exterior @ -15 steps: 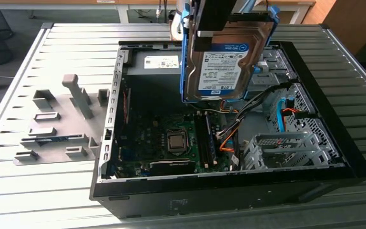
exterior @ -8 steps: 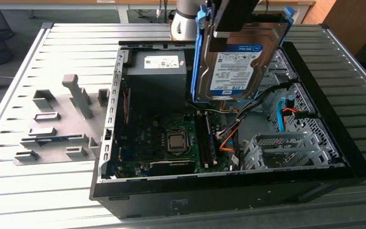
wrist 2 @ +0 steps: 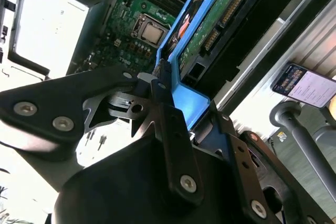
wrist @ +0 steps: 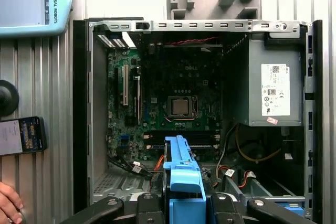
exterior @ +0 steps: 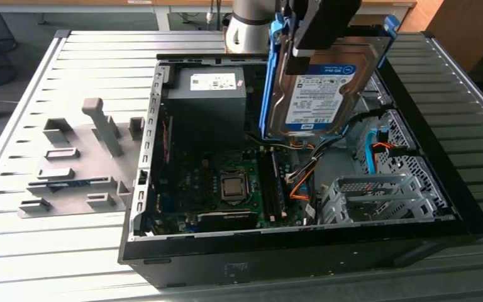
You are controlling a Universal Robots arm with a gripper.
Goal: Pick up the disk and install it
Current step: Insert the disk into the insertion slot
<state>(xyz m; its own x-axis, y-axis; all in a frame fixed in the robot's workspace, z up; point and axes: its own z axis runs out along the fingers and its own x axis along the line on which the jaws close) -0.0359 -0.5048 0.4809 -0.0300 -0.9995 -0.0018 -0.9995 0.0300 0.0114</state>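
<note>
- Disk (exterior: 319,94), in the exterior view, hangs upright in the air above the open computer case (exterior: 455,214), with its label side to the camera and blue rails down both edges.
- The gripper (exterior: 313,44) holds it from above, jaws closed on the blue frame (the arm (exterior: 250,25) is cut off by the picture's edge).
- Inside the case are the motherboard (exterior: 224,189), a dark power-supply box (exterior: 208,94) and, toward the exterior view's right, a metal drive cage (exterior: 376,195). The case sits on a slatted table (exterior: 48,251) beside a grey plate of fixtures (exterior: 73,170).
- In the second wrist view, the black fingers (wrist 2: 170,124) pinch the blue rail, and the disk's green circuit board faces the camera.
- In the first wrist view, the blue rail stands between the fingers over the open case. A phone (wrist: 21,136) can be seen just outside the case, and a person's hand (wrist: 8,203) shows near it.
</note>
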